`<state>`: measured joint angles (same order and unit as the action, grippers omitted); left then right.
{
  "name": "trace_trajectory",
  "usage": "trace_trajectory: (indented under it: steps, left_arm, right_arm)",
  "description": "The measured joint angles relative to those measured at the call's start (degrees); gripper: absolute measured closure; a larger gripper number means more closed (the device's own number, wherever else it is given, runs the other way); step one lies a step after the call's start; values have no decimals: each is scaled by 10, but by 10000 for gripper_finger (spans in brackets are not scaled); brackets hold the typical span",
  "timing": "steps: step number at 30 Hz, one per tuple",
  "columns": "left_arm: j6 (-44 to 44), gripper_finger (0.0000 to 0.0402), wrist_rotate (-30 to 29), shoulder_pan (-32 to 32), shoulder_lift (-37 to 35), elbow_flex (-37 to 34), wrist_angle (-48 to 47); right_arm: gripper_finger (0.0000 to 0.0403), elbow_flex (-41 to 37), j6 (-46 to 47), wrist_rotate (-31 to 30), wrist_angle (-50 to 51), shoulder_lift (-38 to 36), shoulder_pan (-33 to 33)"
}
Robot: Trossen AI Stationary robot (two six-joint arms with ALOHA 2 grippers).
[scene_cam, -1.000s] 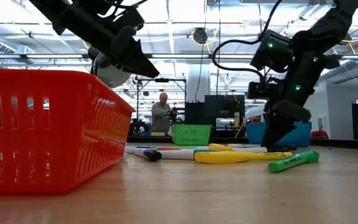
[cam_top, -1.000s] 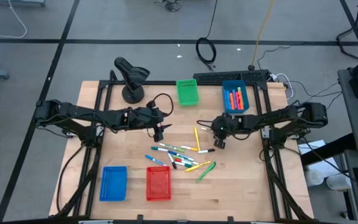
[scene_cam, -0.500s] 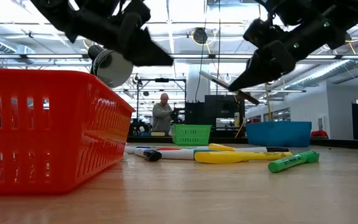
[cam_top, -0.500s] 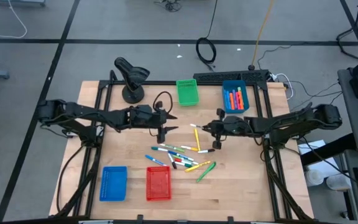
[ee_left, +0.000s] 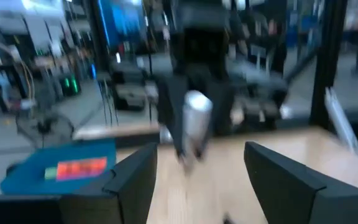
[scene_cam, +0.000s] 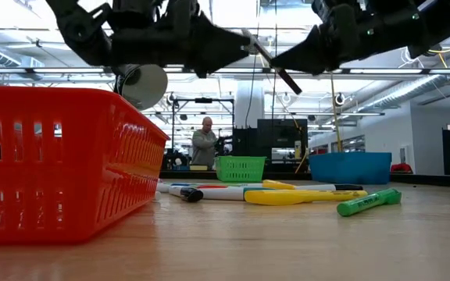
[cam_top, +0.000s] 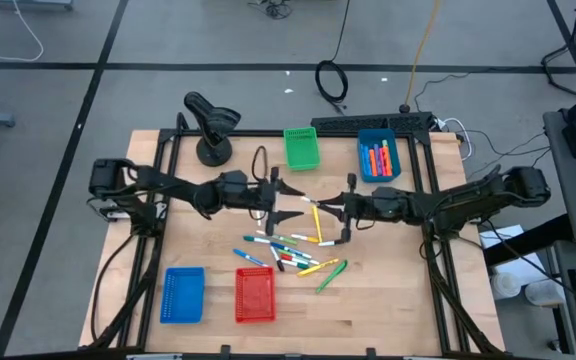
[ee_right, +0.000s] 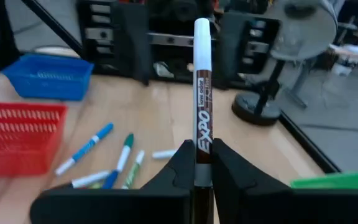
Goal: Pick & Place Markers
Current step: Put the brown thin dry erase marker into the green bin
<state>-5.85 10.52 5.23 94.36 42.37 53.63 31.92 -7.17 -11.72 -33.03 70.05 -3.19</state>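
Observation:
My right gripper (cam_top: 336,208) hangs above the table's middle, shut on a white marker with a brown band (ee_right: 202,93). The marker slants up toward the table's left edge. My left gripper (cam_top: 293,202) faces it, open; its fingers (ee_left: 132,180) stand to either side of the marker's free end (cam_top: 310,202), and I see no touch. In the low view the marker (scene_cam: 272,62) slants between the two grippers, high above the table. Several loose markers (cam_top: 286,250) in blue, green, yellow and red lie flat on the wood below. My right gripper pinches the white marker by its brown-banded barrel (ee_right: 202,163) between the two fingers (ee_right: 180,163). The fingers lie across the marker, level, coming from the table's right side. The marker is lifted clear, and most of its length sticks out at a slant to its free end (ee_right: 202,26).
A green basket (cam_top: 302,147) and a blue basket holding orange markers (cam_top: 377,157) stand at the far edge. A blue basket (cam_top: 182,293) and a red basket (cam_top: 255,294) stand near the front edge. A black stand (cam_top: 211,122) sits far left. A person (scene_cam: 204,144) is in the room behind.
My right gripper has risen from the pile with the marker and tipped from pointing down to level, moving toward the table's left. The marker is now lifted clear of the table. My left gripper has moved right toward it, and the two grippers now face each other.

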Motion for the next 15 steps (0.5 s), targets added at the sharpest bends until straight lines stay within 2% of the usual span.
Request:
trace_trajectory:
  steps: [5,15]
  left_arm:
    - [34,156,0,-1,45,9,103]
    - [39,167,3,-17,101,88,58]
  right_arm:
    - [384,0,-16,0,-40,14,-14]
    - [384,0,-30,-2,-64,31,-14]
